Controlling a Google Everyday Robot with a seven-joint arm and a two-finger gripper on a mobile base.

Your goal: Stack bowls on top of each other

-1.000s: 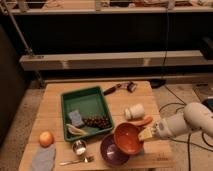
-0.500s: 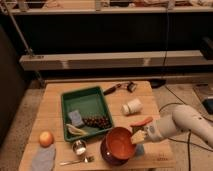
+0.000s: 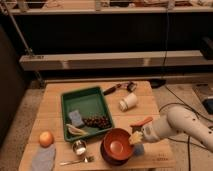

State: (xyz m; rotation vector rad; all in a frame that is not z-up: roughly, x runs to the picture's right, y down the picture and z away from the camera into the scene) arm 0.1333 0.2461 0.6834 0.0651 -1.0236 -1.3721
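Observation:
The orange-red bowl (image 3: 118,145) sits inside the larger purple bowl (image 3: 107,157) near the table's front edge; only the purple rim shows around it, at the left and front. My gripper (image 3: 135,139) is at the orange-red bowl's right rim, at the end of the white arm (image 3: 185,125) that reaches in from the right. It is opening.
A green tray (image 3: 67,100) holds grapes (image 3: 97,121), a banana (image 3: 76,131) and a blue sponge (image 3: 76,117). A white cup (image 3: 128,102), metal cup (image 3: 79,147), orange fruit (image 3: 46,138), grey cloth (image 3: 44,159), fork (image 3: 77,161) and orange tool (image 3: 141,121) lie around.
The gripper carried the orange-red bowl left and down from beside the purple bowl onto it. The orange-red bowl now rests inside the purple one.

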